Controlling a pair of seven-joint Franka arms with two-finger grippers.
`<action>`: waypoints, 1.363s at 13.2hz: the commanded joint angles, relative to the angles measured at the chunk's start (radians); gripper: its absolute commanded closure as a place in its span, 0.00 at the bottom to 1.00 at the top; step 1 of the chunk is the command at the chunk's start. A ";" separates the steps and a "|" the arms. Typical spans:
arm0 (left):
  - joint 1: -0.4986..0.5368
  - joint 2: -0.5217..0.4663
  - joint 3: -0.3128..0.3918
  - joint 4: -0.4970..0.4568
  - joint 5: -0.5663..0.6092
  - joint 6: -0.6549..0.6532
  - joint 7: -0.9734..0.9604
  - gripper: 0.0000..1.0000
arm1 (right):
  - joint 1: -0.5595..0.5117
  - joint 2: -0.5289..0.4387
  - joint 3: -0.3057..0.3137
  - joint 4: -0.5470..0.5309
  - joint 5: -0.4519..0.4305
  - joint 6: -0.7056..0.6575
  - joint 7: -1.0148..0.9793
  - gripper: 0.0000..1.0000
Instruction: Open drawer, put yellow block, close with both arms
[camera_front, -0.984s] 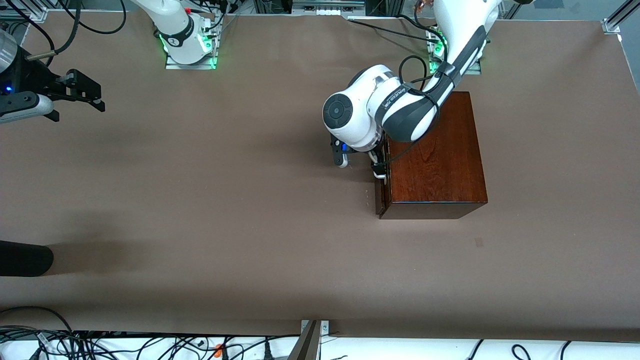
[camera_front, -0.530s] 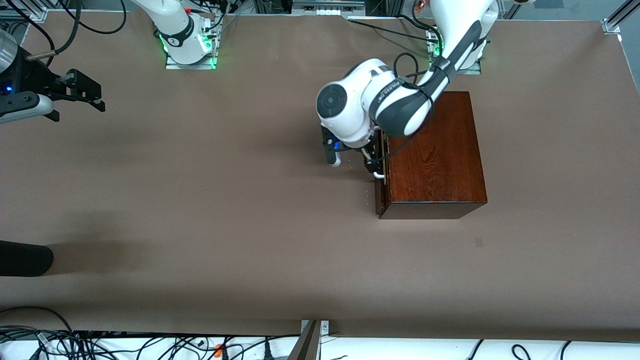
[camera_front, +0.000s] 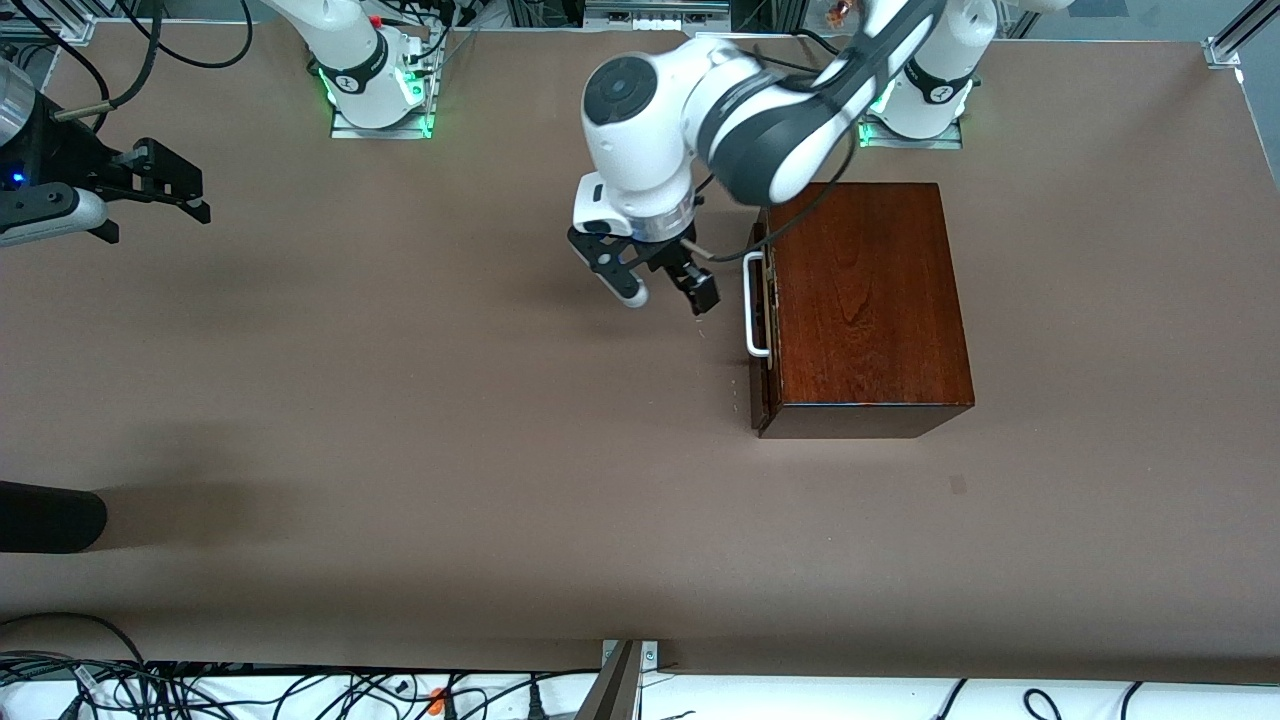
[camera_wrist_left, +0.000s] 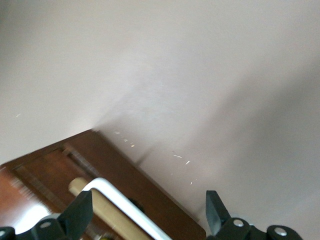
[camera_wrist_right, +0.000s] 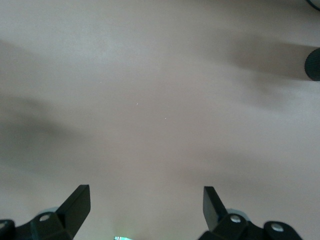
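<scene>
The dark reddish-brown wooden box (camera_front: 865, 300) stands toward the left arm's end of the table. The drawer's dark front (camera_front: 760, 390) lies about flush with the box, and its white loop handle (camera_front: 757, 305) is uncovered. My left gripper (camera_front: 667, 290) is open and empty, up in the air over bare table beside the handle. In the left wrist view the handle (camera_wrist_left: 125, 202) and the drawer front (camera_wrist_left: 150, 195) show between the open fingers (camera_wrist_left: 80, 212). My right gripper (camera_front: 150, 215) waits, open and empty, at the right arm's end of the table. The yellow block is not in view.
A dark rounded object (camera_front: 50, 517) lies at the table's edge at the right arm's end, nearer to the front camera, and also shows in the right wrist view (camera_wrist_right: 314, 64). Cables (camera_front: 300, 690) run along the near edge. The right wrist view shows mostly brown tabletop (camera_wrist_right: 160, 115).
My left arm has risen and drawn away from the drawer handle toward the right arm's end. The handle, covered before, now shows whole. The box and my right arm have not moved.
</scene>
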 joint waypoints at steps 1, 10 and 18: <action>0.098 -0.108 0.006 0.008 -0.100 -0.071 -0.106 0.00 | 0.003 -0.003 -0.003 0.007 0.007 -0.011 -0.011 0.00; 0.450 -0.296 0.106 -0.008 -0.352 -0.244 -0.197 0.00 | 0.003 -0.003 -0.004 0.007 0.005 -0.011 -0.011 0.00; 0.362 -0.502 0.461 -0.251 -0.412 -0.195 0.072 0.00 | 0.003 -0.003 -0.006 0.007 0.007 -0.013 -0.011 0.00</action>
